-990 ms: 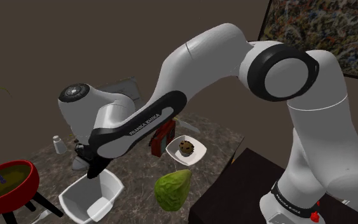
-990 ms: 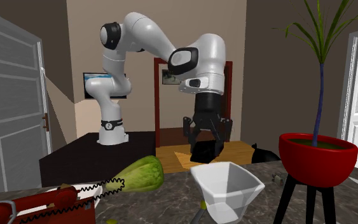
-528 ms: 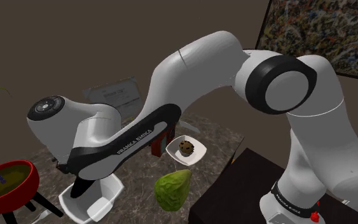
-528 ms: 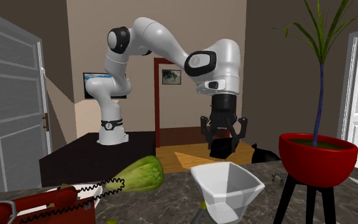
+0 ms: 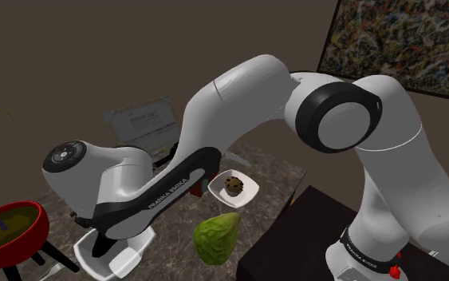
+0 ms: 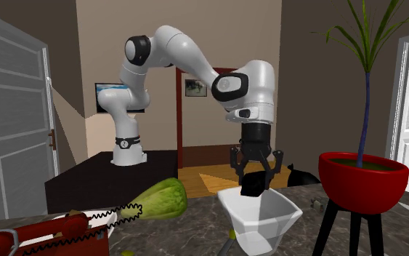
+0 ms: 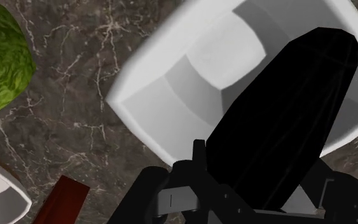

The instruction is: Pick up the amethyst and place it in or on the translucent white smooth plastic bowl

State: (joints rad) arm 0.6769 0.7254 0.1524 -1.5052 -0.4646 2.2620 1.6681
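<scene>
Amethyst (image 6: pixel 252 188), drawn as a plain black chunk, hangs clasped in the black gripper (image 6: pixel 255 174), whose fingers close on it from both sides. In the second exterior view its lower end sits right at the far rim of the white bowl (image 6: pixel 268 225). Whether it touches the bowl cannot be told. In the wrist view the amethyst (image 7: pixel 285 114) stretches from the gripper out over the mouth of the bowl (image 7: pixel 171 108), which has sloping walls and a flat bottom. The bowl stands on a dark, veined worktop (image 7: pixel 75 95). A bumpy green fruit (image 6: pixel 163 200) lies on the worktop at the second exterior view's left of the bowl, near it but apart. A red pot (image 6: pixel 362 182) on dark legs, holding a plant, stands at that view's right. In the shoulder view the white arm (image 5: pixel 238 96) bends down over the bowl (image 5: pixel 131 247) and hides part of it. The fruit (image 5: pixel 216 237) lies at that view's right of the bowl. A small white dish (image 5: pixel 246 191) with a brown speckled lump in it stands farther back.
</scene>
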